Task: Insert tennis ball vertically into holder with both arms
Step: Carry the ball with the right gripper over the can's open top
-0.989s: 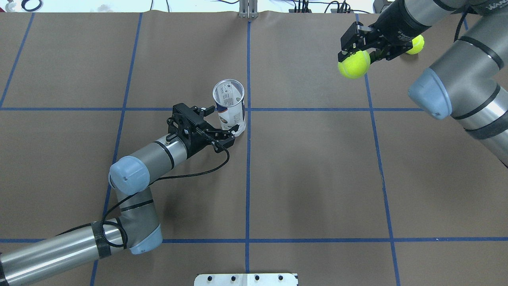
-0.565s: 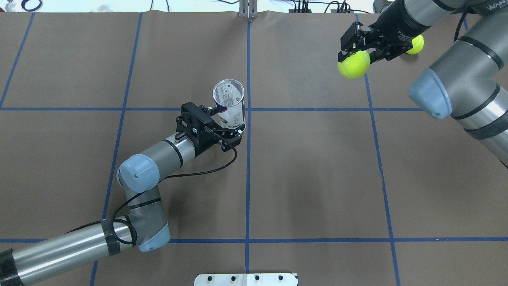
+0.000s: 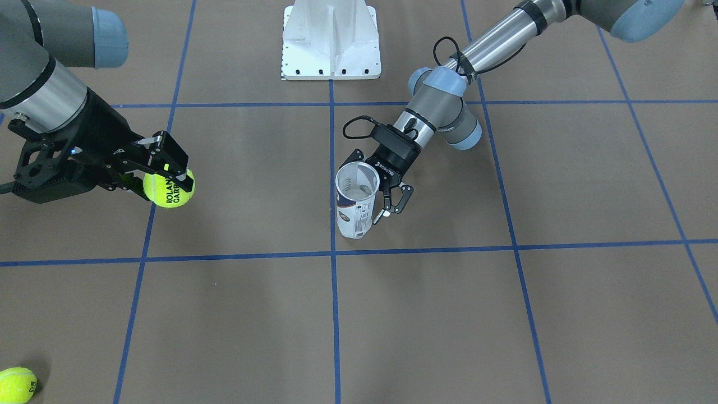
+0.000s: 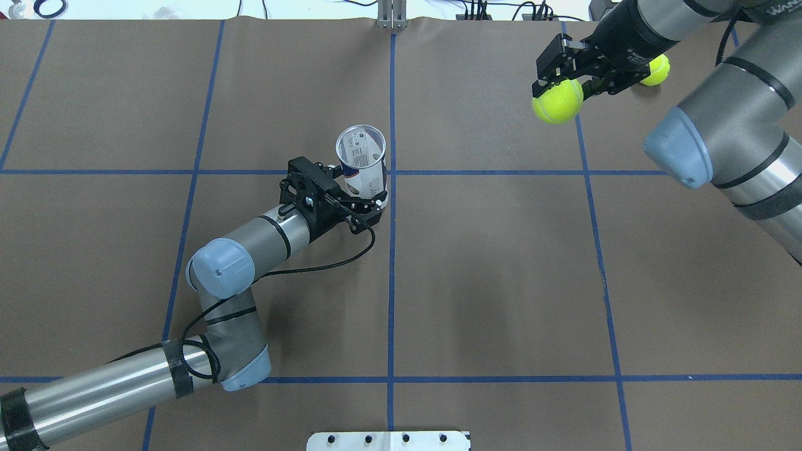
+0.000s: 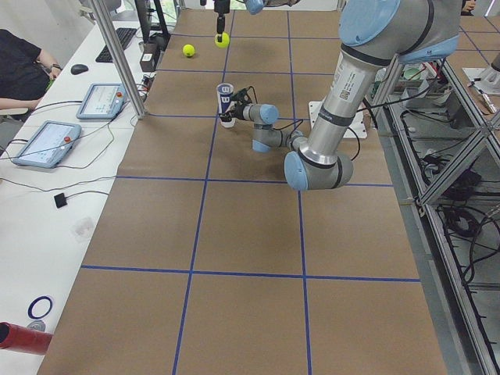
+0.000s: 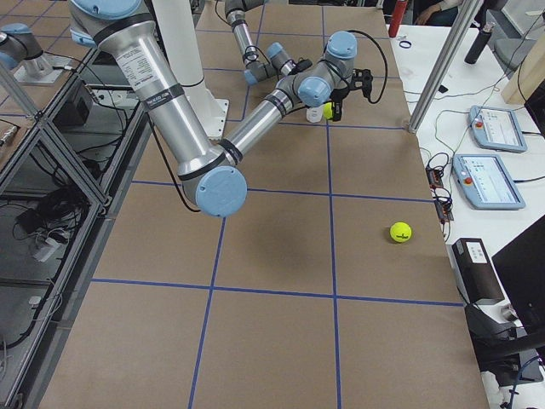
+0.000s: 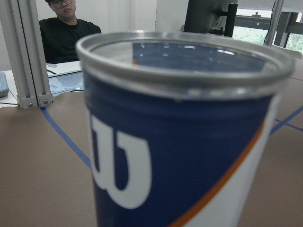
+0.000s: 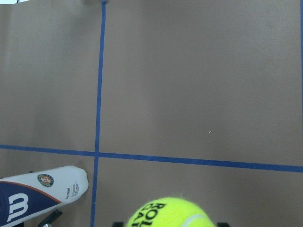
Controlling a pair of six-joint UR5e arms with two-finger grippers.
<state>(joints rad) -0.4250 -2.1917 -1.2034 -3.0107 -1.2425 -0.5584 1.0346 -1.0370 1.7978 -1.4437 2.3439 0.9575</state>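
Standing holder point(image 4: 369, 178) straddled by released left claw point(image 4: 354, 186), right claw point(image 4: 559, 84) grasping tennis ball point(image 4: 555, 103)

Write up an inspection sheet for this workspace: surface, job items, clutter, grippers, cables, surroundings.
Surface: brown paper-covered table with a blue tape grid; no spills seen.
Job's things: clear plastic tube with white and navy label upright, open end up, no ball seen inside; yellow-green tennis ball held above the table, far from the tube.
Clutter: second yellow-green tennis ball loose on the table; white metal pedestal base at the robot's edge.
Grippers: left gripper straddles the tube low down, grip cannot be confirmed; right gripper shut on the held ball.
Cables: black cable loops beside the left arm's wrist.
Surroundings: seated operator and two tablets on the side bench.
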